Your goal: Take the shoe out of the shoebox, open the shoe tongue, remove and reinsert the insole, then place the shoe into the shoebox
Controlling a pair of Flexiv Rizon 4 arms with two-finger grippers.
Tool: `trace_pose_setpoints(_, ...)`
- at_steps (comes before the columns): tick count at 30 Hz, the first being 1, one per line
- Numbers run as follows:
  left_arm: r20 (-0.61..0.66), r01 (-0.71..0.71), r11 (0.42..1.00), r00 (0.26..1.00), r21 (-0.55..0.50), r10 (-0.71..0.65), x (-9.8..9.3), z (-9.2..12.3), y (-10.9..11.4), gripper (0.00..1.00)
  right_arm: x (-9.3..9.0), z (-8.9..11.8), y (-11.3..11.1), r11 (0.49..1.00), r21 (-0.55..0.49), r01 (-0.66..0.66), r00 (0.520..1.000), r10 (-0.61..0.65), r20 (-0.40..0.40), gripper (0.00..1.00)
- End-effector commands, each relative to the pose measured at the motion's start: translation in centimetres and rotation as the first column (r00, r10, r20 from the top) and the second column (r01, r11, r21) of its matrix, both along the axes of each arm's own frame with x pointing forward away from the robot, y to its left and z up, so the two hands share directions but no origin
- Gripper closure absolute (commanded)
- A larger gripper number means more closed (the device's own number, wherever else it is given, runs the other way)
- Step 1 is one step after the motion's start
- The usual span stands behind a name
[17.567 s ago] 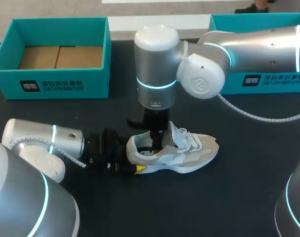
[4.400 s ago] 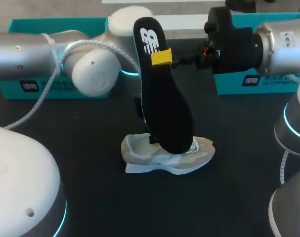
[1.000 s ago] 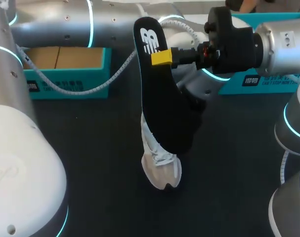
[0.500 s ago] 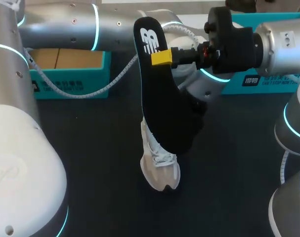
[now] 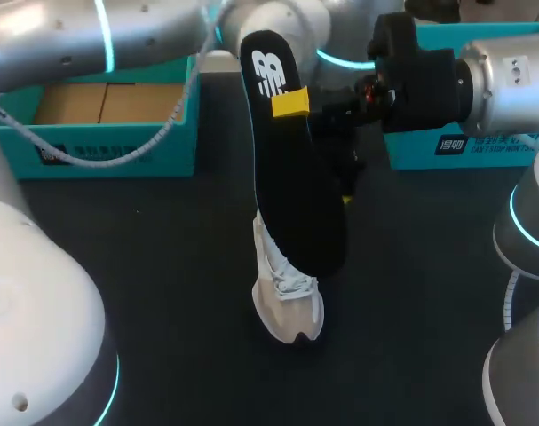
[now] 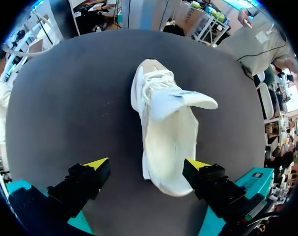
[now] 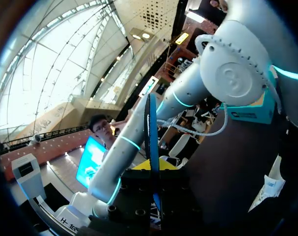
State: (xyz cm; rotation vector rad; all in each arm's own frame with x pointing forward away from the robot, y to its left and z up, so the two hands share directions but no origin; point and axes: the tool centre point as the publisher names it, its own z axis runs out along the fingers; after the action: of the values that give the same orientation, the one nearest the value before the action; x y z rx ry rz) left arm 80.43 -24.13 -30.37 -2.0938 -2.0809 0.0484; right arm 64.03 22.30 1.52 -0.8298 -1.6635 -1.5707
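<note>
Head view: right gripper (image 5: pixel 291 104) is clamping the insole (image 5: pixel 296 186) upright, its lower end hanging over the shoe (image 5: pixel 289 306) mid-table (image 5: pixel 162 293). Left wrist view: left gripper (image 6: pixel 146 169) is hovering with fingers spread, nearer the shoe, which is pointing away lengthwise, heel closest. Right wrist view: insole is showing edge-on, pinched between the fingers.

- Your head view is lit evenly and softly from above; the dark table (image 5: pixel 162 266) looks matte.
- The pale shoe (image 5: pixel 291 311) throws only a faint, soft shadow.
- The right arm (image 5: pixel 509 84) carries soft highlights and a glowing cyan ring.
- In your right wrist view, strong light from above backlights the insole (image 7: pixel 151 128), leaving it a dark sliver.
</note>
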Motion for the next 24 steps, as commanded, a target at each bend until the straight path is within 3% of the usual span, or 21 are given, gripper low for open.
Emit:
trace_pose_setpoints(1,0.060,-0.031,0.946,0.997,-0.323,0.054,0.2,3.3,4.3,0.00,0.1,0.0,0.3,1.000,-0.002,0.001,1.000,-0.001,-0.001,1.00)
trace_pose_setpoints(8,0.093,0.000,0.849,0.994,-0.528,0.057,1.2,7.0,7.1,0.00,0.1,0.0,0.3,1.000,-0.002,0.001,1.000,-0.001,-0.001,1.00)
trace_pose_setpoints(18,0.099,0.044,0.752,0.995,-0.658,0.028,2.8,9.4,9.0,0.00,0.1,0.0,0.3,1.000,-0.002,0.001,1.000,-0.001,-0.001,1.00)
trace_pose_setpoints(24,0.096,0.048,0.685,0.995,-0.727,0.033,2.9,11.0,9.7,0.00,2.0,-0.8,-2.1,0.991,0.040,0.130,0.980,-0.122,-0.154,1.00)
